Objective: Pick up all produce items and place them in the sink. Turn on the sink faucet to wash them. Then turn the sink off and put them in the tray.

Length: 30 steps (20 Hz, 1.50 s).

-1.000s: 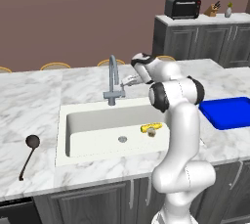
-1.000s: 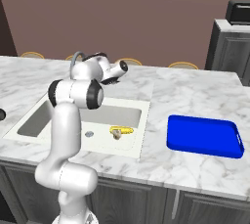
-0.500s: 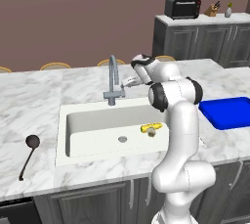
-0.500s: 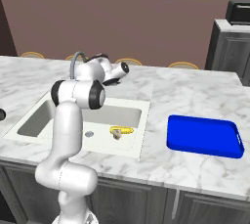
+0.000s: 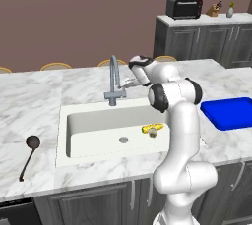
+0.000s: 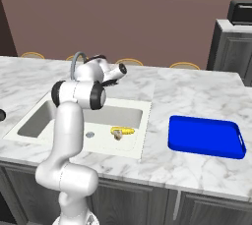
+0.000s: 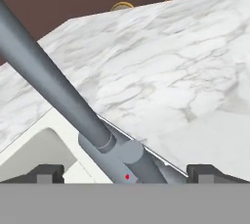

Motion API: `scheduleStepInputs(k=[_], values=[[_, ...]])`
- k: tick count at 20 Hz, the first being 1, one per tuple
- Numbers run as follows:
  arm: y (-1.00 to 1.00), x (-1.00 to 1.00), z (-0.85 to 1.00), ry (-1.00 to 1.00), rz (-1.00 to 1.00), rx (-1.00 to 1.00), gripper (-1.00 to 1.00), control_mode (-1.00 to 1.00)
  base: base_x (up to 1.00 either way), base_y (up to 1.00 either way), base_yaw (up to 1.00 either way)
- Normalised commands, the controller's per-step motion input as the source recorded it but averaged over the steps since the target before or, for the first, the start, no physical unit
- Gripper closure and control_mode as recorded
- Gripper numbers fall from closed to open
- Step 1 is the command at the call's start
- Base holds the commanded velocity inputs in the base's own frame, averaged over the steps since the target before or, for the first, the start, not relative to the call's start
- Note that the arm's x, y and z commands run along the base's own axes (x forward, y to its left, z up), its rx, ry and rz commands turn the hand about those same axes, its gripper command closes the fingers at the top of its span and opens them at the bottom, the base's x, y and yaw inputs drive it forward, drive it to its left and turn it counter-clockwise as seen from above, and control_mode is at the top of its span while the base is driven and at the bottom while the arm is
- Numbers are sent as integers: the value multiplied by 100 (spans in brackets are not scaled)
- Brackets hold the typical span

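A white robot arm reaches over a marble counter to the sink faucet (image 5: 114, 79). Its gripper (image 7: 126, 173) is spread wide and grasps nothing — the faucet's base and side lever sit between the two fingertips. The corn cob (image 5: 151, 128) and a small beige item (image 6: 117, 136) lie in the sink (image 5: 88, 129), near the drain. The washing step looks in hand; next, nudging the lever. The blue tray (image 6: 206, 137) waits well apart on the counter.
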Motion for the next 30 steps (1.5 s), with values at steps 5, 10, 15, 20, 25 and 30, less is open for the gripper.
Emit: scheduleStepInputs(k=[5, 10, 15, 20, 25, 30], values=[[6, 26, -6, 0, 0, 0, -100, -100, 0, 0, 0], [0, 39, -18, 0, -1, 0, -100, -100, 0, 0, 0], [0, 37, -27, 4, -3, 0, -100, -100, 0, 0, 0], [-4, 22, -47, 9, -6, 0, -100, -100, 0, 0, 0], [-4, 10, -52, 9, -6, -1, 100, -100, 0, 0, 0], [-6, 1, -34, 3, -7, 0, 100, -100, 0, 0, 0]])
